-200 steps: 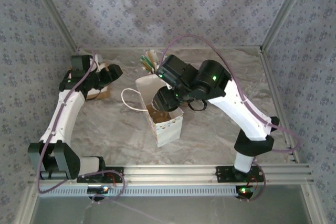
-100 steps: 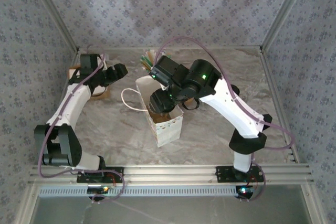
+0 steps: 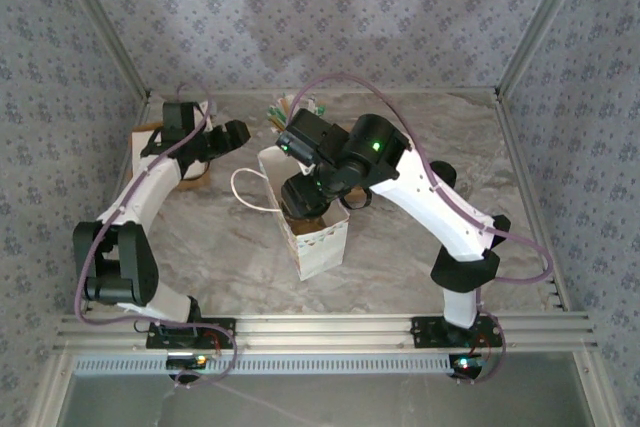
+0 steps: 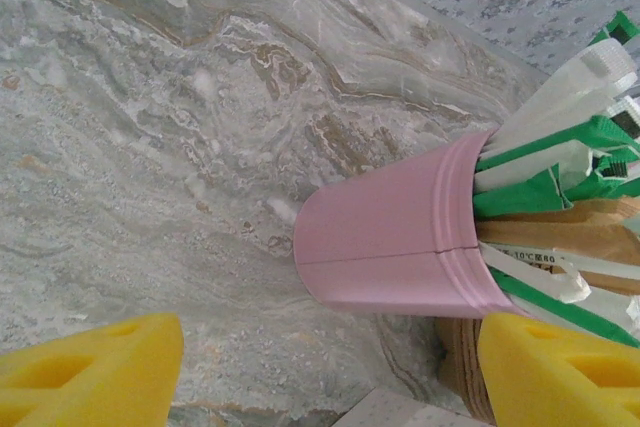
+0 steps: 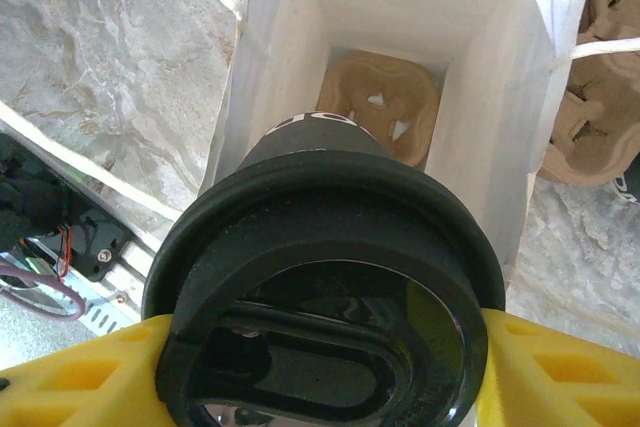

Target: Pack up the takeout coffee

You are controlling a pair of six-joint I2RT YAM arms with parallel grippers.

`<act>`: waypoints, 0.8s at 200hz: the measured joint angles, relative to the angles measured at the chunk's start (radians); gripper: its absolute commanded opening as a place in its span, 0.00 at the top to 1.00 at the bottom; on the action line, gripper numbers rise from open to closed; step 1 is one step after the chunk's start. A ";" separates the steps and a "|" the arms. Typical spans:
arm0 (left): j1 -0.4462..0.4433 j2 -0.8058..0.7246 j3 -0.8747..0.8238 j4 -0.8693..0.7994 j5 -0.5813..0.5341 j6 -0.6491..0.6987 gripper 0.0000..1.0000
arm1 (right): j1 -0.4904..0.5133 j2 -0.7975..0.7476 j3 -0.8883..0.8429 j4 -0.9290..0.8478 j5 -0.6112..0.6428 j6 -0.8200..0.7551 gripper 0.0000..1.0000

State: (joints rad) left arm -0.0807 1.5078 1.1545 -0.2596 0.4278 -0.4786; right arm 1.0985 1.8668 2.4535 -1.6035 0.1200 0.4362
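The takeout coffee (image 5: pixel 320 277) shows its round black lid from above, and my right gripper (image 5: pixel 320 379) is shut on it, a yellow pad on each side. It hangs over the open white paper bag (image 5: pixel 270 67), where a brown pulp carrier (image 5: pixel 380 107) lies at the bottom. In the top view my right gripper (image 3: pixel 300 197) is at the mouth of the bag (image 3: pixel 322 245). My left gripper (image 4: pixel 330 377) stands open and empty just short of the pink holder (image 4: pixel 390 237). In the top view that left gripper (image 3: pixel 238 133) is at the back left.
The pink holder is stuffed with green and white sachets (image 4: pixel 560 147). More brown pulp carriers (image 5: pixel 590 117) lie outside the bag. The bag's white handle loop (image 3: pixel 245 192) sticks out to the left. A brown object (image 3: pixel 190 175) lies under the left arm. Metal posts frame the marble table (image 3: pixel 400 247).
My left arm has swung toward the back and to the right, closer to the pink holder. My right arm has shifted a little left, the cup still over the bag.
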 measured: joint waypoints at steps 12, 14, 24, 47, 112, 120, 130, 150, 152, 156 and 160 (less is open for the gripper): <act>-0.001 0.008 0.000 0.014 0.003 0.000 0.23 | 0.002 0.000 0.000 0.000 -0.005 0.000 0.33; -0.002 0.010 0.000 0.017 0.003 0.000 0.23 | 0.003 0.000 0.000 0.000 -0.005 0.000 0.33; -0.006 0.019 0.000 0.029 0.003 0.000 0.23 | 0.006 0.000 -0.002 0.000 -0.009 -0.001 0.33; -0.026 0.038 -0.002 0.048 0.006 0.004 0.23 | 0.010 0.000 -0.023 0.000 -0.020 -0.001 0.33; -0.082 0.043 -0.075 0.099 0.022 0.008 0.23 | 0.010 0.000 -0.097 0.000 -0.031 -0.004 0.33; -0.090 0.042 -0.084 0.101 0.023 0.008 0.23 | 0.010 0.000 -0.103 0.000 -0.030 -0.004 0.33; -0.102 0.040 -0.098 0.108 0.022 0.008 0.23 | 0.010 -0.001 -0.113 0.000 -0.030 -0.004 0.33; -0.126 0.023 -0.132 0.121 0.023 0.007 0.23 | 0.010 -0.002 -0.132 0.000 -0.030 -0.004 0.33; -0.128 0.019 -0.137 0.123 0.023 0.007 0.23 | 0.010 -0.003 -0.134 0.000 -0.030 -0.003 0.33; -0.132 0.014 -0.145 0.127 0.023 0.007 0.24 | 0.010 -0.003 -0.137 0.000 -0.030 -0.003 0.33; -0.137 0.007 -0.154 0.129 0.023 0.007 0.24 | 0.010 -0.004 -0.140 0.000 -0.030 -0.003 0.33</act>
State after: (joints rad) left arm -0.2173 1.5146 1.0000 -0.1307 0.4503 -0.4717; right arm 1.1088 1.8629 2.3138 -1.6035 0.0898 0.4328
